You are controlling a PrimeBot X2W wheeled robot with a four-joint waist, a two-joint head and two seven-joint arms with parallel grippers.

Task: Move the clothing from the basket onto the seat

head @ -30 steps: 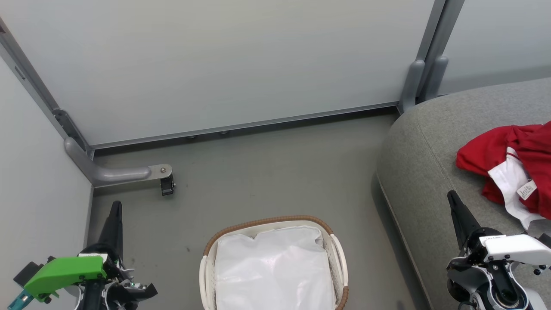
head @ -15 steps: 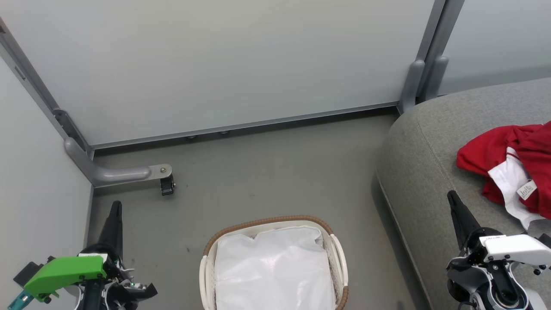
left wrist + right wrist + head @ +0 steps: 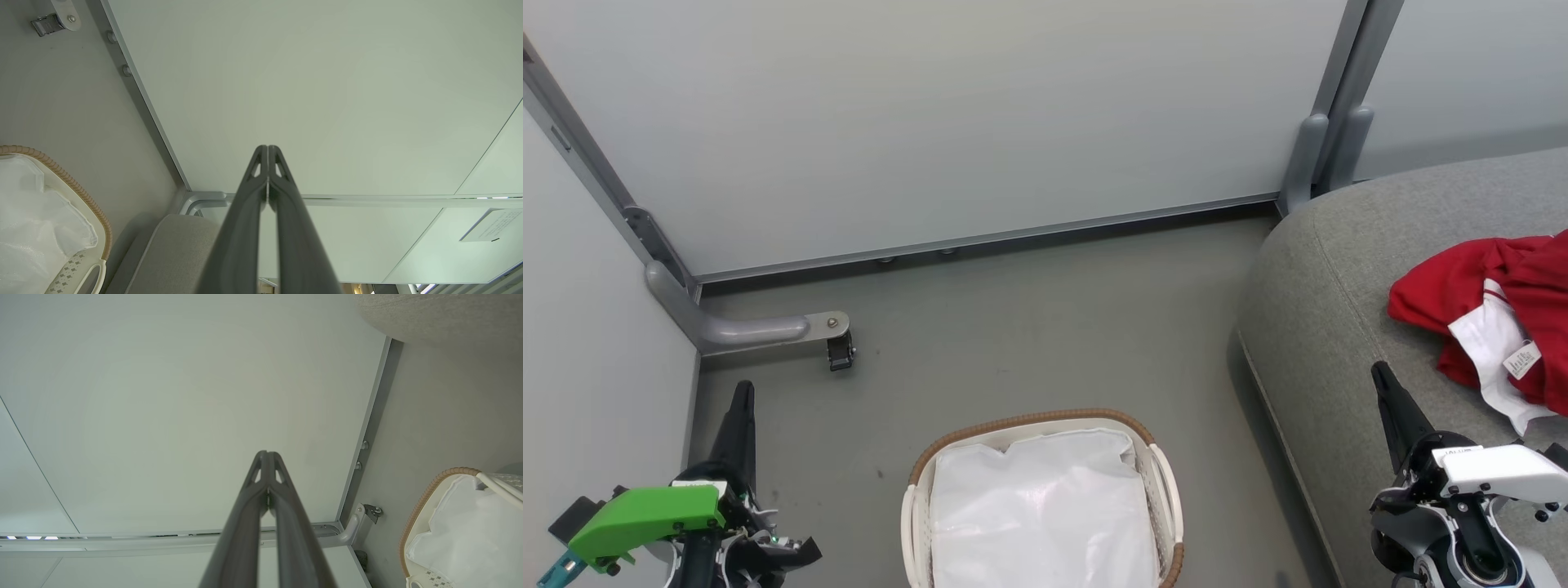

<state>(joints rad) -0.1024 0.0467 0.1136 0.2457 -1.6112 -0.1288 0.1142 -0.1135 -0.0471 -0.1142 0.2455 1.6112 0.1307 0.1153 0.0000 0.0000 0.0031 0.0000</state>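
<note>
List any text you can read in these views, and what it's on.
Nothing can be read.
Tag on the clothing: print too small.
Label on the right gripper: too small.
Sheet on the wall: lines of print, blurred.

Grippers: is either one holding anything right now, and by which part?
Nothing is held. The left gripper and right gripper are shut and empty; the red clothing lies on the grey seat.

The clothing (image 3: 1462,286) is running off the head view's right edge, the bottom edge is cropping the basket (image 3: 1029,420), and the garment label (image 3: 1521,359) is showing unreadably small print.
</note>
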